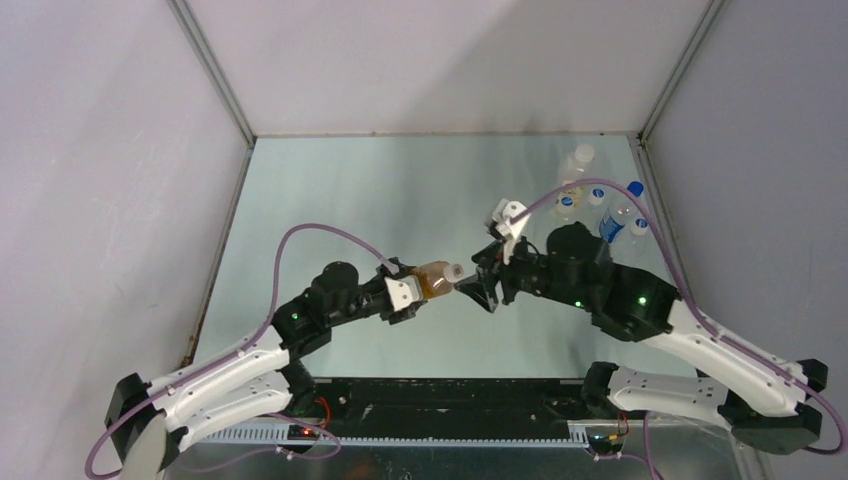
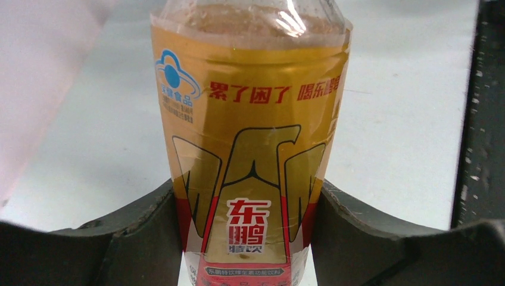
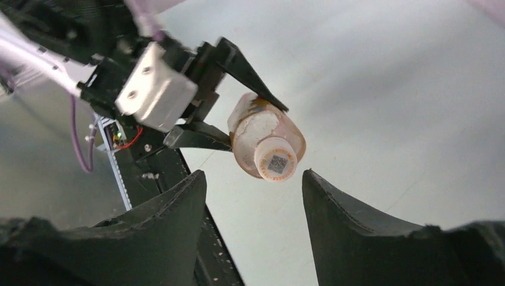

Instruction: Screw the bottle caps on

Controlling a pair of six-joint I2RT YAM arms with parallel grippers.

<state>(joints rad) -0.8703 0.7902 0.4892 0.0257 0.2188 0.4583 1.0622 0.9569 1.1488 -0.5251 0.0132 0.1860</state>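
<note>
Now the left pincer (image 2: 247, 202) clamps the lower body of the amber bottle (image 2: 250, 107), whose red-orange label faces the wrist camera. It holds the bottle roughly on its side above the tabletop (image 1: 400, 190). A white cap (image 3: 275, 162) sits on the neck, pointing toward the right pincer (image 3: 253, 179). That pincer's jaws stand wide apart just in front of the cap, gripping nothing.

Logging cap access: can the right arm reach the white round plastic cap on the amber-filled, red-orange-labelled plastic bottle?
Probably yes: the open right tool faces the white cap with nothing between, and the left tool grips the amber bottle by its body.
</note>
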